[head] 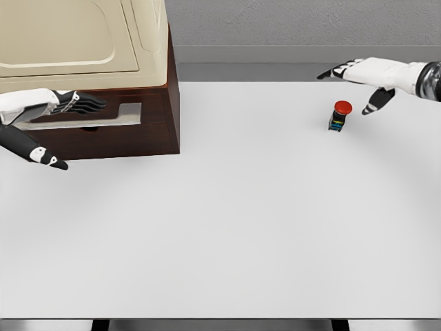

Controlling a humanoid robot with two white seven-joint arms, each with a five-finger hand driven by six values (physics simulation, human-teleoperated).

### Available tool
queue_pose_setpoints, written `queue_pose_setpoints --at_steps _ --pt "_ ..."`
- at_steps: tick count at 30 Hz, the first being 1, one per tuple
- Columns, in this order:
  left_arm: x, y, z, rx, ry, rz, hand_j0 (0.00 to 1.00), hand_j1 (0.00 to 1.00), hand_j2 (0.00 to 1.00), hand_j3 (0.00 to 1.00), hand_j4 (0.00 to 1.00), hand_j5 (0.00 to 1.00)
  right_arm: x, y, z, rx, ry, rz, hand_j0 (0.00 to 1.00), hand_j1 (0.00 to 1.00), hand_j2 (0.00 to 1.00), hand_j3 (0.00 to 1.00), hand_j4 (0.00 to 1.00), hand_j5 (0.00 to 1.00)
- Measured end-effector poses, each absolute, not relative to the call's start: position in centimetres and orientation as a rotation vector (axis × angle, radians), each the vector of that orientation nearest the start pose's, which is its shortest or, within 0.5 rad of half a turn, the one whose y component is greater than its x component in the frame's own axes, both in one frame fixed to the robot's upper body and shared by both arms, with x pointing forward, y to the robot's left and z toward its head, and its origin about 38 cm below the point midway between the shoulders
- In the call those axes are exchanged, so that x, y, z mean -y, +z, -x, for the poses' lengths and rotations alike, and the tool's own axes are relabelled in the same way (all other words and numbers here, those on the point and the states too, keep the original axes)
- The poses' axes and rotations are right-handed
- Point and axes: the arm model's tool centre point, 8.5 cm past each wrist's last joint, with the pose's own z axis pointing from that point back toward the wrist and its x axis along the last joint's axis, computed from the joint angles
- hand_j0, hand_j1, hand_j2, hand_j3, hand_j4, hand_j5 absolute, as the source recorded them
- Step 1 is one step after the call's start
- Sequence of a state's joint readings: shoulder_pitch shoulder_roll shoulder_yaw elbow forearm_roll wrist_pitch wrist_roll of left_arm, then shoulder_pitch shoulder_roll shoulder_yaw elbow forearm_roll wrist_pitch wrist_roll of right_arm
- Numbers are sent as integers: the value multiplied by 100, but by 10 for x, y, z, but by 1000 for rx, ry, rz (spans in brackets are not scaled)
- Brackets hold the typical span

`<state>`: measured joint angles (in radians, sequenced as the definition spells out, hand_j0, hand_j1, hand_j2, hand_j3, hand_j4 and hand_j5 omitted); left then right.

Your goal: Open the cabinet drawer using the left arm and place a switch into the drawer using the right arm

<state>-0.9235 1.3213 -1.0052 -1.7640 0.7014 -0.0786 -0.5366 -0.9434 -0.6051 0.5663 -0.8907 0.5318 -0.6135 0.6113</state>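
Note:
A dark brown cabinet (155, 96) with a cream top stands at the back left of the white table (227, 227). Its drawer front carries a silver handle (103, 118). My left hand (58, 114) reaches in from the left edge, fingers extended over the handle's left part and thumb hanging below; it holds nothing. The switch (338, 115), a small black body with a red mushroom button, stands upright at the right rear of the table. My right hand (362, 79) hovers just above and behind it, fingers spread, apart from the switch.
A grey wall (296, 27) runs behind the table. The table's front edge lies at the bottom of the view.

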Motion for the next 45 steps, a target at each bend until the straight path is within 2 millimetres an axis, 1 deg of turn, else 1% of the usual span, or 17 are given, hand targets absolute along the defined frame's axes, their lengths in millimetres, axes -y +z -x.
queue_pose_setpoints --at_steps 3,6,9,13,15,24,29,31,39,45 --pt "-367 314 -380 1277 -1369 45 96 96 96 96 96 96 341 231 -535 1203 1895 527 100 100 100 100 100 100" --pt "-370 314 -380 1267 -1383 4 96 96 96 96 96 96 339 233 -538 1188 1904 528 100 100 100 100 100 100" --pt "-371 313 -382 1264 -1384 -33 96 96 96 96 96 96 340 223 -538 1162 1905 511 100 100 100 100 100 100" --pt "-373 305 -382 1244 -1393 -61 96 96 96 96 96 96 346 216 -538 1133 1893 501 100 100 100 100 100 100" --pt "-373 302 -382 1241 -1391 -73 96 96 96 96 96 96 348 217 -541 1119 1890 506 100 100 100 100 100 100" --pt "-378 292 -383 1217 -1385 -132 96 96 96 96 96 96 343 203 -545 1070 1902 493 100 100 100 100 100 100" --pt "-379 287 -382 1203 -1384 -139 96 96 96 96 96 96 342 201 -547 1049 1908 499 100 100 100 100 100 100" --pt "-380 284 -381 1197 -1385 -141 96 96 96 96 96 96 341 205 -549 1048 1908 506 100 100 100 100 100 100" --pt "-381 282 -379 1199 -1375 -132 96 96 96 96 96 96 338 196 -552 1012 1917 500 100 100 100 100 100 100" --pt "-382 278 -375 1206 -1357 -106 98 98 98 98 98 98 334 197 -553 1009 1927 500 100 100 100 100 100 100"
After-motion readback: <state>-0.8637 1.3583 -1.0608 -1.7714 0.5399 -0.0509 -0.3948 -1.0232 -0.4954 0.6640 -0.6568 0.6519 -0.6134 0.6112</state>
